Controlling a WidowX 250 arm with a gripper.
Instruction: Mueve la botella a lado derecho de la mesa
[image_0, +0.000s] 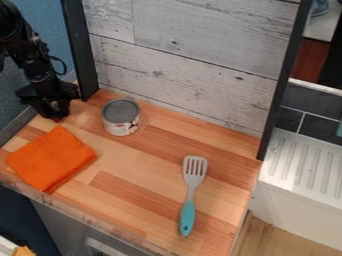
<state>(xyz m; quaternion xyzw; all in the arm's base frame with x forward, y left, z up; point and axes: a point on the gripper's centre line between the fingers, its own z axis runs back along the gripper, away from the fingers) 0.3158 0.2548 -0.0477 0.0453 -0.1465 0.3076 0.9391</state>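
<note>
1. Wooden, in pale and reddish strips, the worktop (150, 165) runs across the middle of your camera view, carrying the can, cloth and spatula.
2. Behind it you have a panel (194, 45) of weathered grey-white boards, standing between two black posts (79, 50).
3. At the right of the view, you see a white ribbed surface (300, 167) beside the worktop, with dark tiles (316, 103) behind it.
4. Your black arm (33, 65) comes in at the upper left. Its claw (55, 116) hangs over the worktop's back left corner, near the cloth; you cannot tell whether it is spread or pressed together.
5. Your orange cloth (50, 157) lies folded at the worktop's left, in front of the claw.
6. Right of centre, you have a slotted spatula (188, 215) lying flat, its grey head towards the panel and its turquoise handle towards the front.
7. Your can (121, 117), grey-topped with a pale printed side, stands upright on the left part of the worktop near the panel, apart from the claw.
</note>
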